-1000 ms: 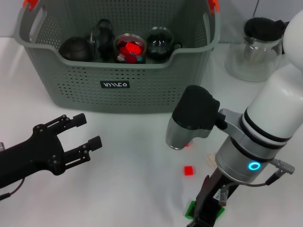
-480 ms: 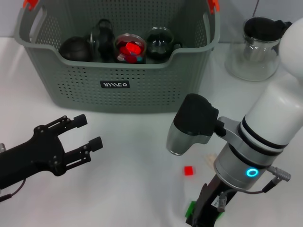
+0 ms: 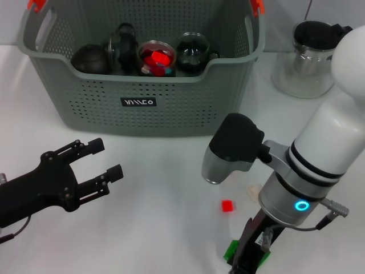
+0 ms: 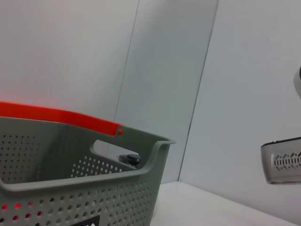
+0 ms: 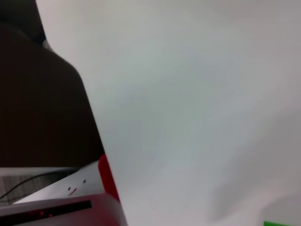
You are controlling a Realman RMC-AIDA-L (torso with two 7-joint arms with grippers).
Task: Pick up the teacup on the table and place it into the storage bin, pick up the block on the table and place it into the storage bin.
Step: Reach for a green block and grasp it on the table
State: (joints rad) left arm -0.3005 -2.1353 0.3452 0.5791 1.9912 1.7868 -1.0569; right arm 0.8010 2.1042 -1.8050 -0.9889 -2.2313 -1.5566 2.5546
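Storage bin (image 3: 142, 100): a large grey plastic basket, its walls pierced with rows of small holes, orange clips at the two far handle corners, a small black label with white letters on the near wall. It stands upright at the far side of the white table (image 3: 159, 228), with its long axis running across the head view from left to right and its near long wall dipping in the middle. The left wrist view shows one end of it (image 4: 80, 188) with an orange strip along the rim.
Inside the bin: a dark rounded teapot (image 3: 90, 59) at the left, a clear glass piece (image 3: 122, 43) just beside it, a glass cup holding red pieces (image 3: 155, 58) in the middle, and a dark glass vessel (image 3: 194, 52) to the right, all in a row along the near wall.
Red block (image 3: 227, 206): a small red cube lying on the table in front of the bin, toward its right end and well apart from it.
Green block (image 3: 234, 252): at the near edge of the table, partly hidden by the right arm.
Right gripper (image 3: 248, 260): low at the near edge, over the green block; cannot tell how its fingers stand.
Left gripper (image 3: 97, 162): black, hovering over the table left of the red block, fingers spread apart and holding nothing.
Glass pitcher (image 3: 311, 60): clear, black lid, standing right of the bin.
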